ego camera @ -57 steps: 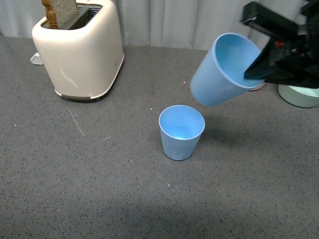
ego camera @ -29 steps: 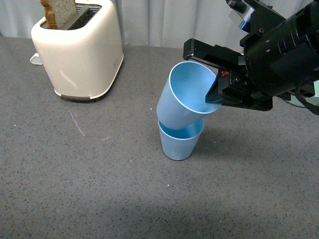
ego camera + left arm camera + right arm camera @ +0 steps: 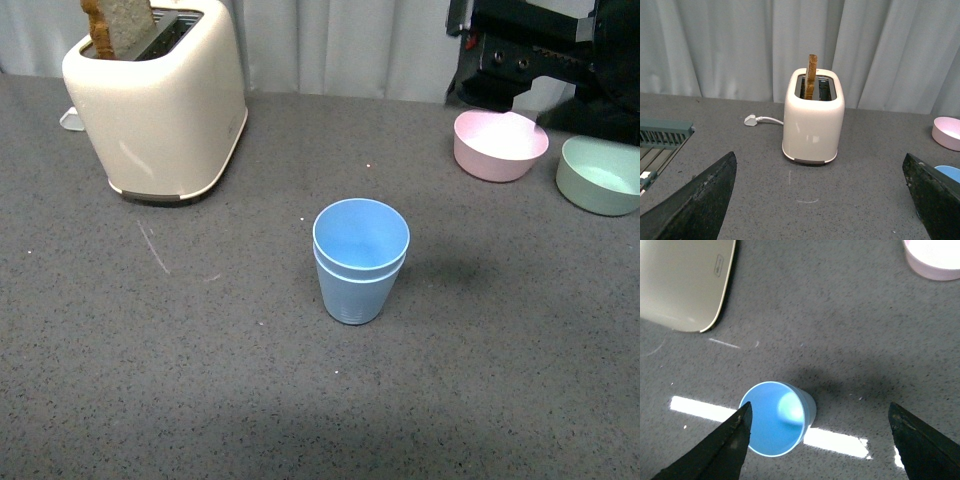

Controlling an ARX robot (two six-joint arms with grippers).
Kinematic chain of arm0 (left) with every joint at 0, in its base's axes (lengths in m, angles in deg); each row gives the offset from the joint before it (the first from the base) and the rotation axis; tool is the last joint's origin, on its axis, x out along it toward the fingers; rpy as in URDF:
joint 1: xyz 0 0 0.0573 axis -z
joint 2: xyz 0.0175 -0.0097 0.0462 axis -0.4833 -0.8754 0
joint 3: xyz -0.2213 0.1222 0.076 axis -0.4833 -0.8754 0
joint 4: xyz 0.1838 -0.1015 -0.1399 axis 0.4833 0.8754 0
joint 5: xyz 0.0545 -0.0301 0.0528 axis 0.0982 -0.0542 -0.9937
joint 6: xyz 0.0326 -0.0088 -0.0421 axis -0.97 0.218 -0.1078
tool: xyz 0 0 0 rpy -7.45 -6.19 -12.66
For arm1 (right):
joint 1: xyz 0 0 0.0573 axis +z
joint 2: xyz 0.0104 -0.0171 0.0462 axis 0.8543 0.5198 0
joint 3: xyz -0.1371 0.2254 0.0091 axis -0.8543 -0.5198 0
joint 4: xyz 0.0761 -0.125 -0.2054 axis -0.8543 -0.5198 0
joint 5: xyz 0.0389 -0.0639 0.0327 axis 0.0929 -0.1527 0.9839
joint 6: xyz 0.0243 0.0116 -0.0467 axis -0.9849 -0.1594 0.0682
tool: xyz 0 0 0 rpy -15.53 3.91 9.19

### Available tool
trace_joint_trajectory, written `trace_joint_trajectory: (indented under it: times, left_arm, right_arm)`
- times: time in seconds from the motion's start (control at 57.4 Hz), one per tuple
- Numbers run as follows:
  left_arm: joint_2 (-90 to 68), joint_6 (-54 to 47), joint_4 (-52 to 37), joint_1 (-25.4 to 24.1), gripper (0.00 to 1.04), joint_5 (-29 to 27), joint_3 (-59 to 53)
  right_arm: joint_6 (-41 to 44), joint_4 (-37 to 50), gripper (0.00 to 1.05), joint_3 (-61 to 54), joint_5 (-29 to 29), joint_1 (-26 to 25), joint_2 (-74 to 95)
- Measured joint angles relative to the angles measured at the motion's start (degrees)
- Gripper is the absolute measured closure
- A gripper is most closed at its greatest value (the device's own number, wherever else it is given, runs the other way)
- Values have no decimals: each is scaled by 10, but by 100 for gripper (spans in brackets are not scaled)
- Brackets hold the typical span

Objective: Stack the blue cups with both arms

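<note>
The two blue cups are nested upright in the middle of the table, the inner cup (image 3: 360, 235) sitting inside the outer cup (image 3: 354, 297). In the right wrist view the stacked cups (image 3: 771, 426) lie below my open right gripper (image 3: 819, 407), close to one finger (image 3: 725, 445) and touching neither. Black parts of the right arm (image 3: 535, 55) show at the back right in the front view. My left gripper (image 3: 819, 160) is open and holds nothing, off to the side. A sliver of blue cup (image 3: 947, 172) shows beside its finger (image 3: 935, 200).
A cream toaster (image 3: 155, 100) with a slice of bread stands at the back left, also seen as the toaster (image 3: 813, 120). A pink bowl (image 3: 498, 146) and a green bowl (image 3: 600, 176) sit at the back right. A rack (image 3: 660, 137) lies beside the left arm.
The right gripper carried one blue cup over the other, tipped it in, let go and drew back up to the right. The cups now stand nested.
</note>
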Motion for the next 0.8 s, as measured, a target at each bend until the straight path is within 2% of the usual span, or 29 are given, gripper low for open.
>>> trace_joint_trajectory:
  times: [0.052, 0.07, 0.122, 0.174, 0.383, 0.47, 0.54, 0.801]
  left_arm:
    - [0, 0, 0, 0, 7, 1, 0]
    - [0, 0, 0, 0, 7, 0, 0]
    - [0, 0, 1, 0, 7, -2, 0]
    - [0, 0, 1, 0, 7, -2, 0]
    - [0, 0, 1, 0, 7, 0, 0]
    - [0, 0, 1, 0, 7, 0, 0]
    - [0, 0, 1, 0, 7, 0, 0]
    - [0, 0, 1, 0, 7, 0, 0]
  right_arm:
    - [57, 164, 41, -70, -80, -2, 1]
    - [85, 258, 47, -114, -101, -7, -2]
    - [123, 412, 59, -188, -108, -26, -25]
    - [143, 484, 70, -226, -99, -42, -63]
    - [162, 499, 103, -312, -59, -84, -153]
    - [165, 489, 104, -352, -37, -103, -199]
    - [166, 514, 104, -380, -25, -115, -213]
    - [165, 446, 104, -431, 3, -146, -323]
